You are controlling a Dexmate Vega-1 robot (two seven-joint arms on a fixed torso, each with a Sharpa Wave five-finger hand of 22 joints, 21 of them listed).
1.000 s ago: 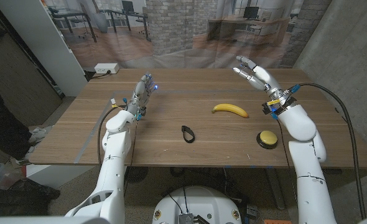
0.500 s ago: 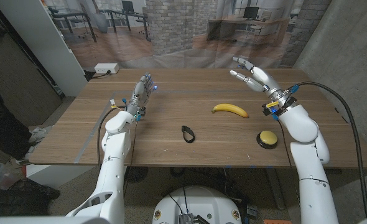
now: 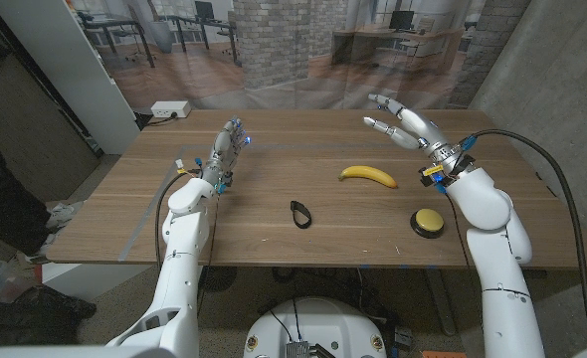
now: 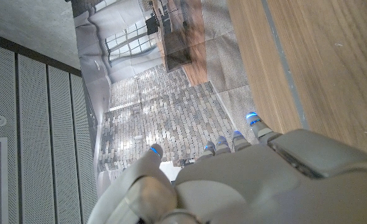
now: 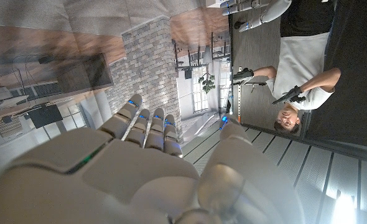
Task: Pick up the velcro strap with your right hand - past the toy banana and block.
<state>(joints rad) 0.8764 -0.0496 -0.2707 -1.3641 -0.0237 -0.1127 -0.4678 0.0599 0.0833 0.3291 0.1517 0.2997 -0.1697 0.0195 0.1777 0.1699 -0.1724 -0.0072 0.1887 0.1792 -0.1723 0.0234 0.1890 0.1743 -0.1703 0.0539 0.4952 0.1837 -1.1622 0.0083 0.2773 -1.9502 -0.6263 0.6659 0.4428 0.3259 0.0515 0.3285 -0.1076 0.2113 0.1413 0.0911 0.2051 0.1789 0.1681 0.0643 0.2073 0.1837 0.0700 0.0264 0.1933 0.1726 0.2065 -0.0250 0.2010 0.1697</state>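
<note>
I see my right hand raised over the far side of the counter, its pale, glossy fingers spread apart and holding nothing; in the right wrist view the hand shows smooth grey-white shells with small blue lights at the fingertips. The velcro strap, a single thin black loop lying flat on the matte wood grain, sits well apart from that hand, nearer the robot and toward its left. Between the hand and the strap lies one toy banana, a curved, smooth yellow piece, just below the hand's wrist side on the counter. One round yellow block on a dark base rests near the counter's front edge beside my right forearm, well off from the strap. My left hand stands over the counter's left part with its fingers extended and empty; the left wrist view shows the hand with fingers straight, blue-lit tips beside the wooden counter's edge. A white box with a cable sits on the counter's far left corner. In the right wrist view a person in a white top is visible in the background.
</note>
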